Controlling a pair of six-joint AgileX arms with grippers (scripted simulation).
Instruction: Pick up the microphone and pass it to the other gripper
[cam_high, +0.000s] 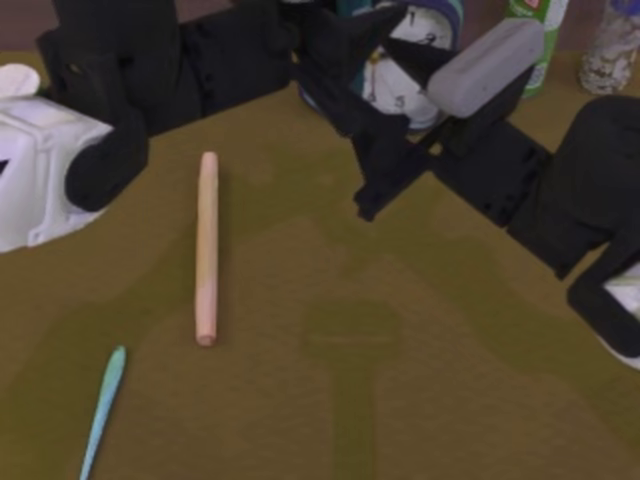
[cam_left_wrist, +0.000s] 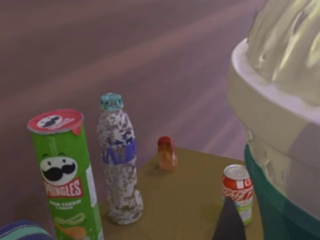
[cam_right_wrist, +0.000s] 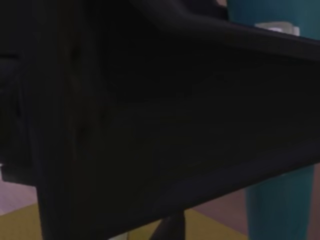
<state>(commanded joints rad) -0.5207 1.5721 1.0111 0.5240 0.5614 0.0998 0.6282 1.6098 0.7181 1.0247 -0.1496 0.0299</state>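
The microphone (cam_left_wrist: 280, 100) hangs in the air where the two arms meet. In the left wrist view its rounded white head and teal handle (cam_left_wrist: 282, 205) loom close beside one pointed fingertip (cam_left_wrist: 230, 222). My left gripper (cam_high: 428, 40) reaches in from the left at the table's back, its two pointed fingers spread apart. My right gripper (cam_high: 385, 175) comes in from the right under its grey cap (cam_high: 485, 65). The arms hide the microphone in the top view. A black part of the left arm fills the right wrist view, with the teal handle (cam_right_wrist: 277, 200) upright behind it.
A long pink rod (cam_high: 206, 250) and a thin pale-teal stick (cam_high: 103, 410) lie on the left half of the table. At the back stand a clock (cam_high: 395, 95), a Pringles can (cam_left_wrist: 65, 175), a mottled bottle (cam_left_wrist: 119, 165), a small orange bottle (cam_left_wrist: 167, 154) and a cola can (cam_left_wrist: 237, 187).
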